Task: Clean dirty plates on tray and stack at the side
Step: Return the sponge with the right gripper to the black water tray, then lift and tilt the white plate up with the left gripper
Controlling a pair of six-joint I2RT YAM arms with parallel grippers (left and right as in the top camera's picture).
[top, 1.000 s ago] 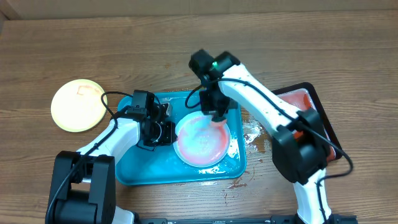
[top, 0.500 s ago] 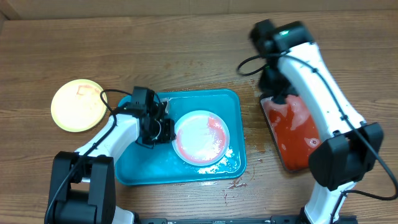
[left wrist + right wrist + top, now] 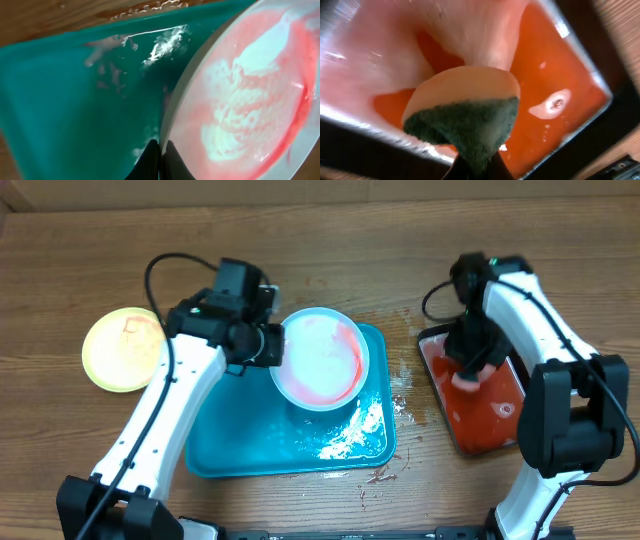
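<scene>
My left gripper (image 3: 268, 346) is shut on the left rim of a pale blue-white plate (image 3: 320, 358) smeared with red sauce and foam, and holds it lifted and tilted over the turquoise tray (image 3: 230, 450). The left wrist view shows the plate (image 3: 250, 95), my fingers (image 3: 161, 160) pinching its rim, and the wet tray (image 3: 75, 100) below. A pale yellow-green plate (image 3: 122, 348) lies on the table at the left. My right gripper (image 3: 466, 372) is shut on a yellow and green sponge (image 3: 465, 115) over the black tray (image 3: 478, 442) of red liquid.
The black tray's red liquid (image 3: 555, 80) fills the right wrist view. Foam and water lie in the turquoise tray's right part (image 3: 350, 430), and splashes wet the table between the two trays (image 3: 405, 395).
My left gripper has lifted the blue-white plate off the tray and tilted it, moving up and back. My right gripper carried the sponge from the plate to the black tray.
</scene>
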